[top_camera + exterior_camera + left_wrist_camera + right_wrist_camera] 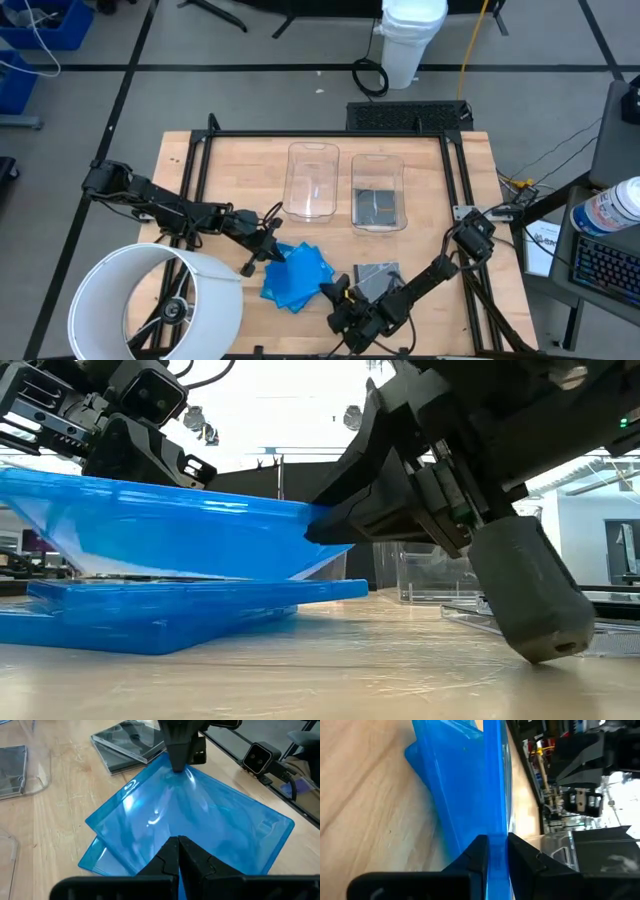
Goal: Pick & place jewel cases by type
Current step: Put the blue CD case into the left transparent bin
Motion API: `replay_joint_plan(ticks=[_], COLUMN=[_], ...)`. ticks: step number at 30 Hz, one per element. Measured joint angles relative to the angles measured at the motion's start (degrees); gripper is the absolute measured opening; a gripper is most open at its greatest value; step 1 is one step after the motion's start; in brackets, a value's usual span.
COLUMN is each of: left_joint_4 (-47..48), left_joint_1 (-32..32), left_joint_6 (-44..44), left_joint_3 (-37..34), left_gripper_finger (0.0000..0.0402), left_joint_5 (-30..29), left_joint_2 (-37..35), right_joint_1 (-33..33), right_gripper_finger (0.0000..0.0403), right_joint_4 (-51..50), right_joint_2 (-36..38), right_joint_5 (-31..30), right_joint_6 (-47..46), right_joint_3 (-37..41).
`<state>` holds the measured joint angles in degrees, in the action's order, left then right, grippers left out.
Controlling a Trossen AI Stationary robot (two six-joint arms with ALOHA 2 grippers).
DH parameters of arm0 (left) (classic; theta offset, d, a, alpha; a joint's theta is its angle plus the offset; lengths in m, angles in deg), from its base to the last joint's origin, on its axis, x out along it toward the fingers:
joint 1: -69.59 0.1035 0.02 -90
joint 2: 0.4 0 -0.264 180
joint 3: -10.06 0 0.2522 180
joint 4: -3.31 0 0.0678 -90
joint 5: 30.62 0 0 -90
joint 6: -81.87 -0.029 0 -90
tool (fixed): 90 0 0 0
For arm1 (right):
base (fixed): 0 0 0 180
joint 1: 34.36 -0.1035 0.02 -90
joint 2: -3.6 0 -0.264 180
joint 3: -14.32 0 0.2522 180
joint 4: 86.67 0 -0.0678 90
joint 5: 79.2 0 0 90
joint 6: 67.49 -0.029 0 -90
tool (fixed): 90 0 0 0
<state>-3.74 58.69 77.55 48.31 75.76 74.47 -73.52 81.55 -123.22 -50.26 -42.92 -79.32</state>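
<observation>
I see both arms meeting over the blue jewel cases [296,276] in the lower middle of the high view, near the front edge of the table [180,160]. My left hand [268,249] comes in from the left of the frame and its fingers [170,857] are closed on one edge of the top blue case [190,815]. My right hand [333,293] reaches in from the lower right, and in its wrist view its fingers [479,851] pinch the opposite edge of that same case, seen edge-on. In the low view the top blue case is lifted and tilted, held above a second blue case [180,610] that lies flat on the table.

Just right of the blue pile, a dark grey case [378,275] lies on the table under my right arm. In the upper middle of the high view stand two clear bins side by side: the left bin [313,180] looks empty to me, while the right bin [379,192] holds a dark grey case [377,206] lying flat.
</observation>
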Motion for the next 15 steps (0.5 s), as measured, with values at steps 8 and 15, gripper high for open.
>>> replay_joint_plan(ticks=[8,15], left_joint_4=[-0.1,-0.1], left_joint_1=[0.0,0.0], left_joint_6=[0.2,0.3], left_joint_3=[0.0,0.0], left_gripper_finger=[0.001,0.001], left_joint_5=[0.0,0.0], left_joint_2=[0.0,0.0], right_joint_1=[-2.4,-4.5], right_gripper_finger=[0.0043,0.0042], right_joint_4=[4.2,5.6], right_joint_2=[0.0,3.6], right_joint_5=[-5.2,-5.8], right_joint_6=[9.6,14.0], right_joint_3=[0.2,0.2])
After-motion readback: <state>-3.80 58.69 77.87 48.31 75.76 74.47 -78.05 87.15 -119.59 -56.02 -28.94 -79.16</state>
